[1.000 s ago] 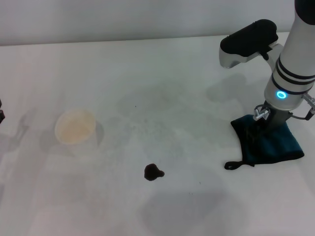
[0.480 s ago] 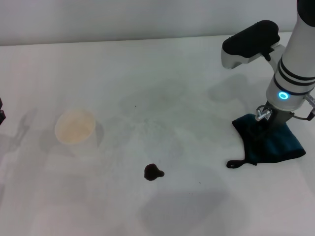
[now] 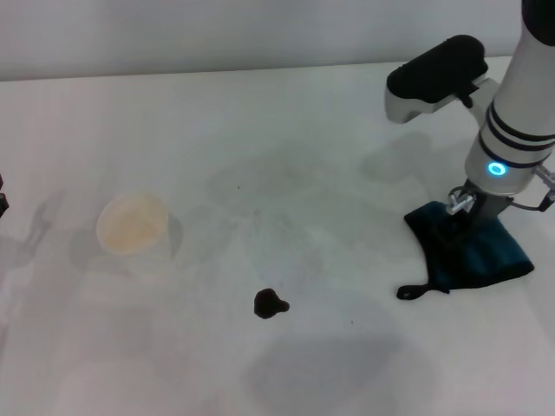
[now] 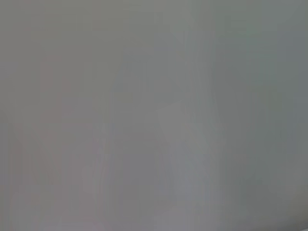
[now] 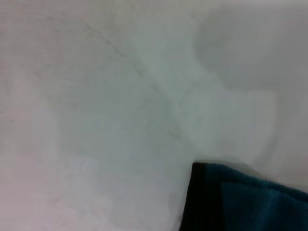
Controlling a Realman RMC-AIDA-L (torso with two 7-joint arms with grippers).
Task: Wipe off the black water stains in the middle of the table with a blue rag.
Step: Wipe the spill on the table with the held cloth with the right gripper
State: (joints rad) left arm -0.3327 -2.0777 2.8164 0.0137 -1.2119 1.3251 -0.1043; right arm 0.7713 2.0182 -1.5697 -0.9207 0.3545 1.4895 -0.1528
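The black water stain (image 3: 270, 303), a small dark blob with a side lobe, lies on the white table (image 3: 286, 130) near the front middle. The blue rag (image 3: 481, 256) sits bunched at the right, its black loop trailing towards the front. It is well to the right of the stain. My right gripper (image 3: 468, 224) stands straight down into the rag's top and is shut on it. A corner of the rag (image 5: 250, 202) shows in the right wrist view. Only a dark sliver of my left gripper (image 3: 3, 201) shows, at the left edge.
A pale, translucent cup stands on the left part of the table. The table's far edge meets a grey wall at the back. The left wrist view shows only a plain grey surface.
My right arm shifted slightly right, then back left, and the rag shifted with it. The stain and the cup have not moved.
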